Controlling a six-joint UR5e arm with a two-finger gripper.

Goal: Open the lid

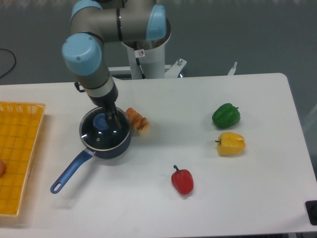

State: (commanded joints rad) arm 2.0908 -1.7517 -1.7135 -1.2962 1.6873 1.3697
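Note:
The round glass lid (99,136), with a metal rim and a blue centre knob (100,122), sits on the dark blue saucepan (117,146) at the table's left middle. The pan's long blue handle (69,174) points toward the front left. My gripper (113,120) reaches down from the arm over the lid. Its two dark fingers (108,115) stand a little apart, just right of the knob and well above the glass. I cannot tell whether a finger touches the knob. Nothing is held.
A pastry (138,121) lies against the pan's right side. A green pepper (226,115), a yellow pepper (231,144) and a red pepper (183,180) lie to the right. A yellow basket (20,153) stands at the left edge.

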